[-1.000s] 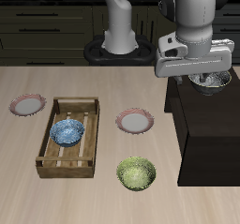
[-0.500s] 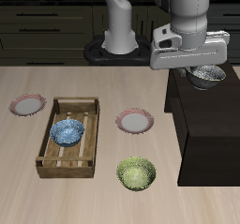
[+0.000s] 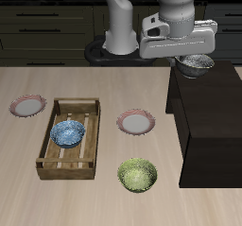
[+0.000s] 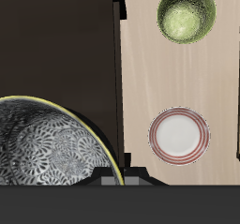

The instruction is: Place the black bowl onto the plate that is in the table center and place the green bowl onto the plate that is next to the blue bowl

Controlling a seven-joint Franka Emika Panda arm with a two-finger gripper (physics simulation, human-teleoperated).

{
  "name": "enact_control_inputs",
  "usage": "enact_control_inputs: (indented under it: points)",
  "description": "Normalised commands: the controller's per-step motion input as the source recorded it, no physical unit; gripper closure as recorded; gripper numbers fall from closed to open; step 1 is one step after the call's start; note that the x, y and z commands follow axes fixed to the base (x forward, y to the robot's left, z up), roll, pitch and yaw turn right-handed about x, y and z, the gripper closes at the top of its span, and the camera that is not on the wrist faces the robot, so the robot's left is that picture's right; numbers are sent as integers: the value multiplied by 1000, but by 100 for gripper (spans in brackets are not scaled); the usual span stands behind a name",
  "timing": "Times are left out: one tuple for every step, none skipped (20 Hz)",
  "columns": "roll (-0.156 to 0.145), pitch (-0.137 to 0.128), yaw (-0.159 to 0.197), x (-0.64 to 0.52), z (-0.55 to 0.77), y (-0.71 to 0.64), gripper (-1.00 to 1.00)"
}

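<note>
Above the dark block's (image 3: 206,126) back edge, gripper (image 3: 194,67) is clamped on the black bowl (image 3: 197,64), held high w/ clearance, prob. to carry it toward center plate (image 3: 136,123) on the table (image 3: 28,197).

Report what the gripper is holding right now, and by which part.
The gripper holds the black bowl by its rim, jaws shut on the edge, lifted above the dark block.

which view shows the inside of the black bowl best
The wrist view: the black bowl fills much of it, with its dark mottled inside and rim in plain sight. The exterior view shows the bowl only small, from outside, under the gripper above the dark block.
</note>
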Motion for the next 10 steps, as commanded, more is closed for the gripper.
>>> enact_control_inputs:
  points:
    - [-56, -33, 5, -218, 66, -613, 100]
    - [-41, -7, -10, -221, 38, -491, 100]
    - [46, 25, -22, -187, -2, -132, 100]
    - [-98, -159, 80, -342, 190, -608, 100]
    - [57, 42, -40, -211, -16, -491, 100]
    - [-35, -92, -3, -477, 151, -723, 100]
    - [-21, -18, -12, -274, 24, -438, 100]
    - [43, -9, 3, -348, -16, -341, 100]
    - [-53, -135, 125, -390, 72, -502, 100]
    - [10, 19, -45, -369, -126, -910, 100]
